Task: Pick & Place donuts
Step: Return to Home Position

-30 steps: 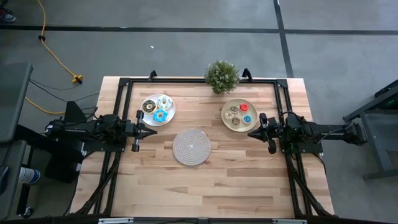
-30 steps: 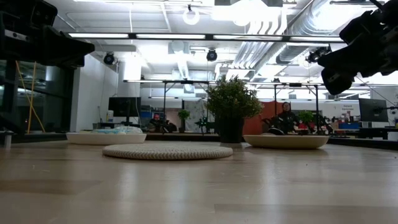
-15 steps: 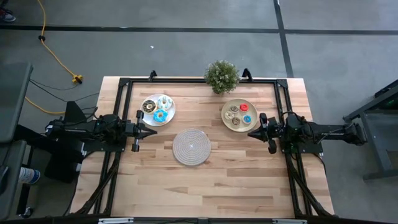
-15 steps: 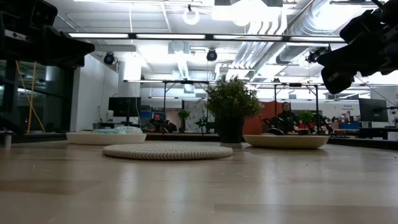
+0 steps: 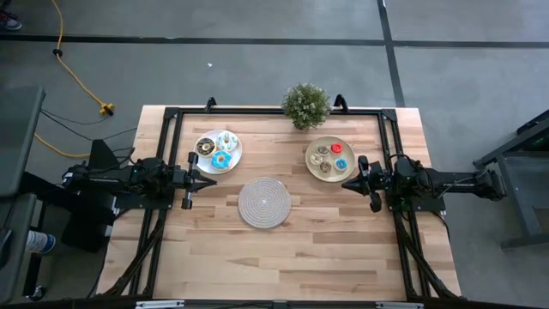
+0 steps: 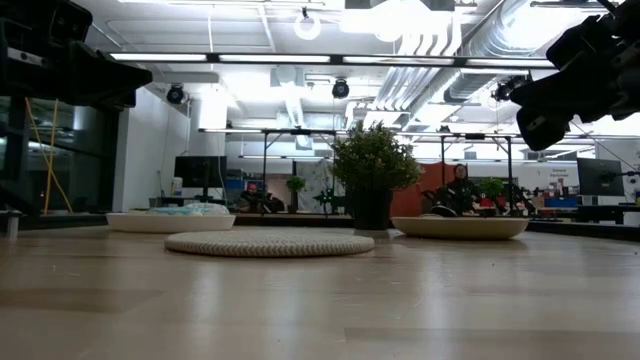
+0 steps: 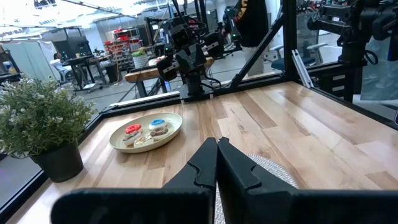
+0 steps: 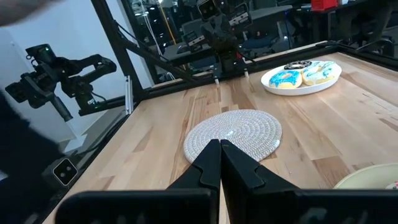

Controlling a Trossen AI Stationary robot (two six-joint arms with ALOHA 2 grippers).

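Home pose, placing apparently done: both grippers pinched shut, empty.
The dark left gripper (image 5: 206,182) and dark right gripper (image 5: 347,183) flank the pale round woven mat (image 5: 264,202), touching nothing. Small toy donuts (image 5: 330,157) lie on the tan round plate (image 5: 330,176), larger blue-iced donuts (image 5: 221,158) on the white round plate (image 5: 208,167). Probably only settling at rest remains.
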